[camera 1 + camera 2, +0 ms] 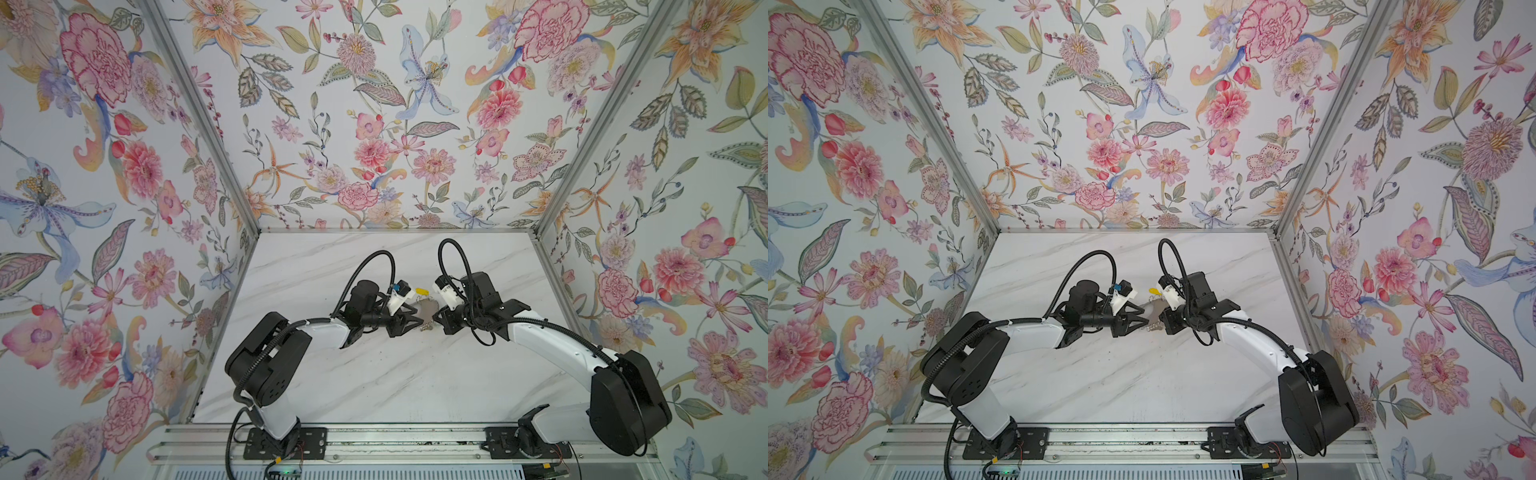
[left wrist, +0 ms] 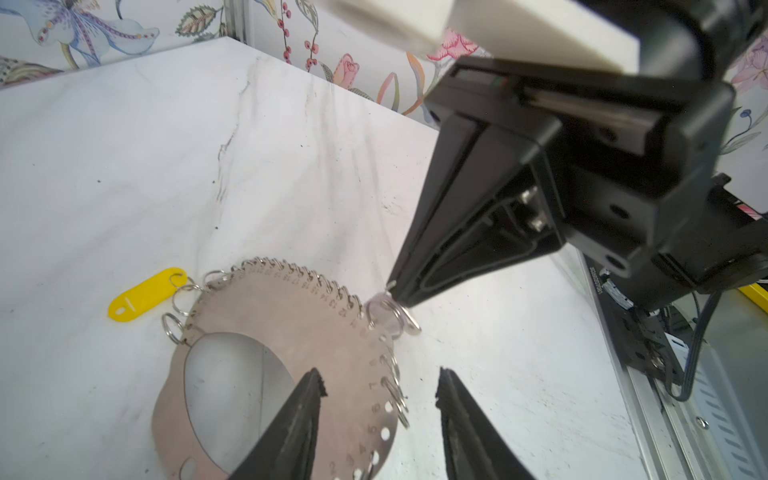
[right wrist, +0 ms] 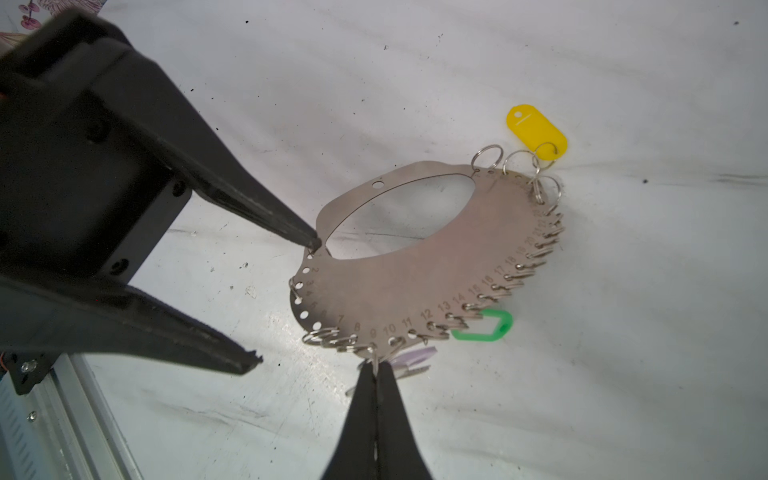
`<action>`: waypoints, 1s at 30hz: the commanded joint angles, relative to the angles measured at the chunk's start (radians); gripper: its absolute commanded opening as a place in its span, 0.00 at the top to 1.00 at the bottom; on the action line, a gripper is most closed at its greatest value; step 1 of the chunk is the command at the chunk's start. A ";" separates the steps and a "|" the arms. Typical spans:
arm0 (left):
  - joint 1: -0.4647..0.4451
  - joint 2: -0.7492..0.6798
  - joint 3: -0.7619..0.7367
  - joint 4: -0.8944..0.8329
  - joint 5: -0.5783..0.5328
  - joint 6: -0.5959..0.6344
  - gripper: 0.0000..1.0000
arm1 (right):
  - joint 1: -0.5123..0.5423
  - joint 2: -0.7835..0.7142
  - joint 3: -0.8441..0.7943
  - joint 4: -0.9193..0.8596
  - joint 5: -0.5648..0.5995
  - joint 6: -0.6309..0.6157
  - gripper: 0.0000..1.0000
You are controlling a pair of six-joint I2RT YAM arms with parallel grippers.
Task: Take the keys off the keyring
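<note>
In both top views the keyring is held up over the marble table, a little below the middle of the frame, between the two grippers. The right gripper is pinching one small wire ring on the plate's edge with its jaws fully together, right by the lilac tag. The key under that tag is barely showing. The left gripper is standing about half open and gripping nothing, with one fingertip close to the plate. The green tag and yellow tag are hanging on their rings further along the edge. With the plate unclamped, a pull by the right gripper is risking dragging the whole keyring along instead of freeing the key. The thin ring could also slip out of the pinch, or twist and jam in its hole.
</note>
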 commanded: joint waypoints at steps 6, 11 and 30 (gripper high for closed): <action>-0.003 0.143 0.259 -0.418 0.098 0.359 0.39 | -0.015 -0.037 0.046 -0.083 -0.024 -0.079 0.96; -0.005 0.230 0.368 -0.546 0.127 0.469 0.38 | -0.012 -0.019 0.086 -0.171 0.085 -0.110 0.95; -0.051 0.347 0.490 -0.387 0.171 0.364 0.38 | -0.040 0.033 0.041 -0.147 0.434 -0.073 0.97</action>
